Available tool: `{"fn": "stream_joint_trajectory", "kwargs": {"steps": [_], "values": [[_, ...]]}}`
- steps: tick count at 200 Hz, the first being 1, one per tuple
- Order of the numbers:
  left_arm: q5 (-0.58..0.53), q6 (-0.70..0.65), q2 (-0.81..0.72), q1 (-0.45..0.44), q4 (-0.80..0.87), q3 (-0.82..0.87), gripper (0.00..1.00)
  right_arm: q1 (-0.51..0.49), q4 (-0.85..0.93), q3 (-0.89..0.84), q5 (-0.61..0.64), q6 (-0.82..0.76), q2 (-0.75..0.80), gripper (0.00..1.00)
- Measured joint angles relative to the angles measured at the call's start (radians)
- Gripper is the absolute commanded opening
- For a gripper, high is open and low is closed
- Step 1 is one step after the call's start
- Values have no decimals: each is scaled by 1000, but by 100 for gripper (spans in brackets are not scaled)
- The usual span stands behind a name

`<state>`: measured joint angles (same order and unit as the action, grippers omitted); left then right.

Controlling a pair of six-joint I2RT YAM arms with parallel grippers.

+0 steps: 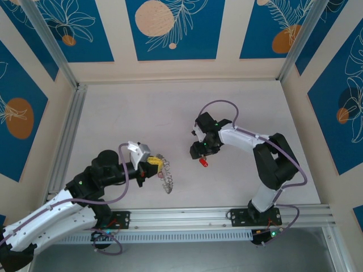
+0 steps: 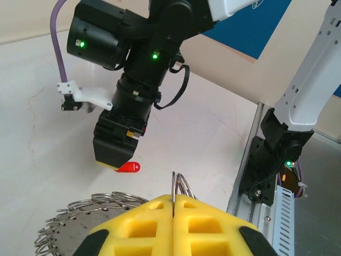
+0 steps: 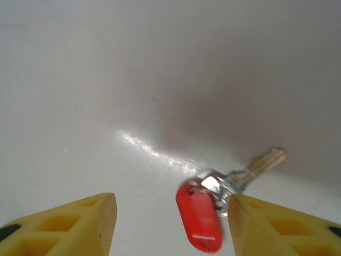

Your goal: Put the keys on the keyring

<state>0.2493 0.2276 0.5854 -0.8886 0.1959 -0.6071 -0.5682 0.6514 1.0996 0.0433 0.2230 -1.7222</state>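
Note:
My left gripper (image 1: pixel 157 164) (image 2: pixel 174 198) is shut on the thin silvery keyring (image 2: pixel 175 184), whose edge sticks up between the yellow fingers. A fringe of small metal rings hangs from it over the table. A silver key (image 3: pixel 256 168) with a red tag (image 3: pixel 200 220) (image 1: pixel 204 163) (image 2: pixel 129 167) lies on the table. My right gripper (image 1: pixel 202 154) (image 3: pixel 171 202) stands open right over it. The tag lies between the fingers, close to the right one, and neither finger grips it.
The white table (image 1: pixel 142 113) is walled with blue patterned panels. An aluminium rail (image 1: pixel 227 214) runs along the near edge by the arm bases, and another rail (image 1: pixel 68 130) runs up the left side.

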Motion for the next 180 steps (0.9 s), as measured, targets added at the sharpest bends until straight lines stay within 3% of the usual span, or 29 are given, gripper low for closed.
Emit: {"fn": "stream_joint_trajectory", "kwargs": {"steps": [180], "values": [[-15, 0, 38, 0, 0, -2, 0, 19, -5, -6, -56, -3, -57, 56]]}}
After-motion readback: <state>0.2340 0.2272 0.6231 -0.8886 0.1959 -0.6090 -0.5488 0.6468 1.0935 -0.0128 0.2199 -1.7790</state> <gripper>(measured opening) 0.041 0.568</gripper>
